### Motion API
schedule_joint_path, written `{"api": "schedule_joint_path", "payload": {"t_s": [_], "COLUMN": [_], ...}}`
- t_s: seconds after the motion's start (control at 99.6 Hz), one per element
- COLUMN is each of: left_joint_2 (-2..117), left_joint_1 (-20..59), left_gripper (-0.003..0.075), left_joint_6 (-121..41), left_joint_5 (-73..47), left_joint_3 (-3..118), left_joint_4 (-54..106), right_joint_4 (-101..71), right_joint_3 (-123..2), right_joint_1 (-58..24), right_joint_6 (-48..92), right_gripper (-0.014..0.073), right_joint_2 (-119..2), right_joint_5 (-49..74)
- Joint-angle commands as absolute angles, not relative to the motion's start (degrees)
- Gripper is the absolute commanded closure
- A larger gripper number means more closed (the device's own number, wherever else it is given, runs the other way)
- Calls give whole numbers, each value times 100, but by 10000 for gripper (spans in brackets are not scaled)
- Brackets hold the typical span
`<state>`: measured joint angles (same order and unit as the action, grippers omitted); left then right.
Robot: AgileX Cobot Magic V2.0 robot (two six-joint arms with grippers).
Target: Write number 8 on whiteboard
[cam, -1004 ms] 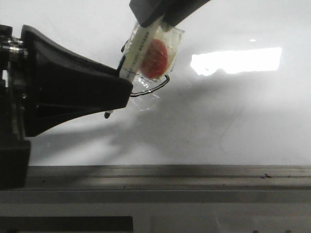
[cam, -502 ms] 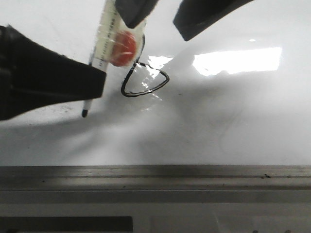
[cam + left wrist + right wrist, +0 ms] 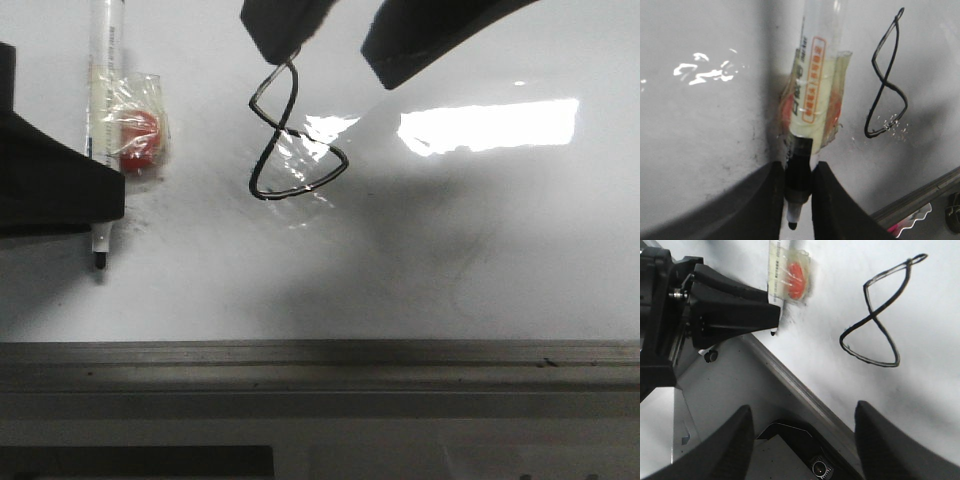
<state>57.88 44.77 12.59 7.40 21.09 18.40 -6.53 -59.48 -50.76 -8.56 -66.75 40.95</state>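
The number 8 (image 3: 290,140) is a thin black figure on the glossy whiteboard (image 3: 480,250). It also shows in the left wrist view (image 3: 885,85) and the right wrist view (image 3: 880,325). My left gripper (image 3: 797,172) is shut on the marker (image 3: 810,90) near its black tip, which points at the board's near rim. In the front view the marker (image 3: 105,90) lies left of the 8, with my left gripper (image 3: 100,200) at the left edge. My right gripper (image 3: 330,65) is open and empty above the 8's upper loop, with its fingers (image 3: 890,445) wide apart.
A red disc in clear wrap (image 3: 140,140) is taped to the marker. The grey metal rim (image 3: 320,355) runs along the board's near edge. A bright light reflection (image 3: 490,125) lies right of the 8. My left arm's black body (image 3: 670,315) stands beside the rim.
My left gripper has carried the marker to the left, away from the 8. My right gripper's fingers have come off the marker and spread apart. The 8's upper loop is now uncovered.
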Motion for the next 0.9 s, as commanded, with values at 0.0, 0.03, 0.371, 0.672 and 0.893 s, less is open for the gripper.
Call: {"api": "schedule_joint_path", "payload": {"t_s": [0.0, 0.03, 0.371, 0.672, 0.893], "left_joint_2": [5838, 5838, 5817, 5126, 4007], "left_joint_1": [4452, 4452, 4452, 4452, 4452], "left_gripper": [741, 741, 442, 297, 727], "left_joint_6": [1316, 1316, 1316, 1316, 1294], "left_joint_5": [1059, 1059, 1111, 910, 663], "left_joint_3": [2266, 2266, 2266, 2266, 2177], "left_joint_4": [1909, 1909, 1886, 1905, 1590], "right_joint_4": [-680, -680, -680, -319, 221], "right_joint_3": [-6094, -6094, -6094, -6070, -5392], "right_joint_1": [-5042, -5042, -5042, -5042, -5042], "right_joint_6": [-846, -846, -846, -846, -846], "right_gripper": [210, 210, 211, 394, 657], "right_joint_2": [-6577, -6577, -6577, -6439, -5625], "right_joint_5": [3843, 3843, 3921, 3981, 3015]}}
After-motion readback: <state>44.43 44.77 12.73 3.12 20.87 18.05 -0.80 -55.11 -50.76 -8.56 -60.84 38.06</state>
